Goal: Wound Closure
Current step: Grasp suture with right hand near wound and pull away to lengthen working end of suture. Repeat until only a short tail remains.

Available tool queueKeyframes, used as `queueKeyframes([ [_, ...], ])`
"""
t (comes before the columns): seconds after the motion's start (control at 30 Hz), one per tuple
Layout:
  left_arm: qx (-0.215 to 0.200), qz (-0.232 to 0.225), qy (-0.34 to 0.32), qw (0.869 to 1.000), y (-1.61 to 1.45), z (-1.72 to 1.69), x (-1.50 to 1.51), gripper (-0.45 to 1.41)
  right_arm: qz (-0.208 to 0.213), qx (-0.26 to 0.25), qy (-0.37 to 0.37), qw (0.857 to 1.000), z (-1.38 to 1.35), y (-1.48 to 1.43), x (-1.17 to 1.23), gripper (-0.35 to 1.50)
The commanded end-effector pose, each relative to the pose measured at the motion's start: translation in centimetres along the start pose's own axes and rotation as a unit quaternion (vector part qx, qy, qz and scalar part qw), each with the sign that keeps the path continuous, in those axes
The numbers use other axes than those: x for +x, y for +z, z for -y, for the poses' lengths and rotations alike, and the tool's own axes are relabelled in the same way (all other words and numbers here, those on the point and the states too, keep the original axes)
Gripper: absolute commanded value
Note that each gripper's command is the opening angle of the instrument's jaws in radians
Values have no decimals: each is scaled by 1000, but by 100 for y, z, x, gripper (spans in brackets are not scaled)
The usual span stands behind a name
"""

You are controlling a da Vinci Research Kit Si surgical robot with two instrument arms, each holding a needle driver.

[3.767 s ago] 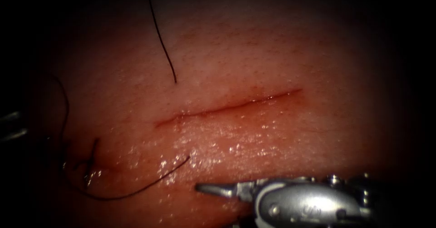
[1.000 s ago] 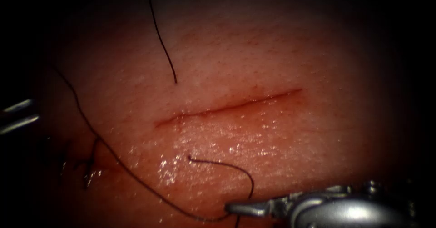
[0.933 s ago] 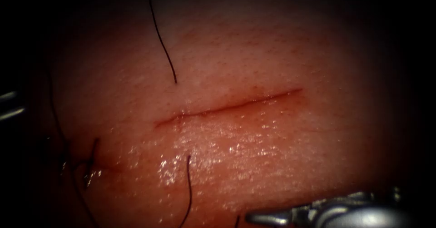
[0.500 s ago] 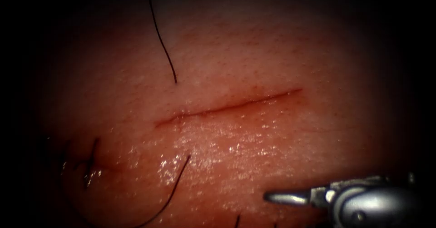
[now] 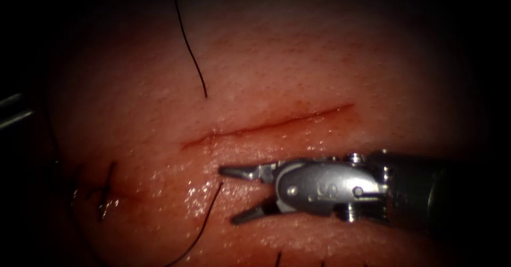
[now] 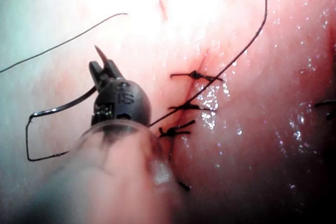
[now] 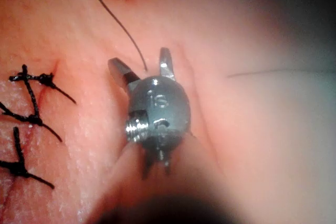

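Note:
The cut runs across the tissue, unstitched along this stretch. My right tool lies just below the cut's left half with its jaws open and holding nothing. A free thread end lies between them, seen again between the right tool jaws as the thread. My left tool is at the far left edge. Up close, the left tool appears shut on the curved needle near its tip, clear of the tissue, with thread trailing from it.
Several dark knotted stitches close the wound left of the open cut, also seen as stitches and stitches. Another thread strand hangs down from the top and ends above the cut. Wet red fluid glistens below the cut.
The loose thread loop below the cut now sags lower, past the bottom edge, its free end unmoved. My right tool rose from the lower right edge to that end and opened its jaws.

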Motion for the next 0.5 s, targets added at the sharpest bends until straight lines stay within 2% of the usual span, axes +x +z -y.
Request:
queueKeyframes([
  [0.03,-1,-2,2,1000,9,0,-1,-45,4,3,-2,1000,-4,13,-6,121],
  [0.13,-1,-1,2,1000,8,0,-1,-45,9,10,-4,1000,-4,18,-11,100],
  [0.17,-1,-1,-1,1000,8,0,-1,-45,14,17,-4,1000,-3,18,-12,66],
  [0.23,-2,-1,0,1000,8,-1,-1,-45,21,30,-2,999,-2,19,-12,-33],
  [0.5,-5,-1,3,1000,12,-6,3,-45,41,46,59,996,-2,21,-11,-35],
])
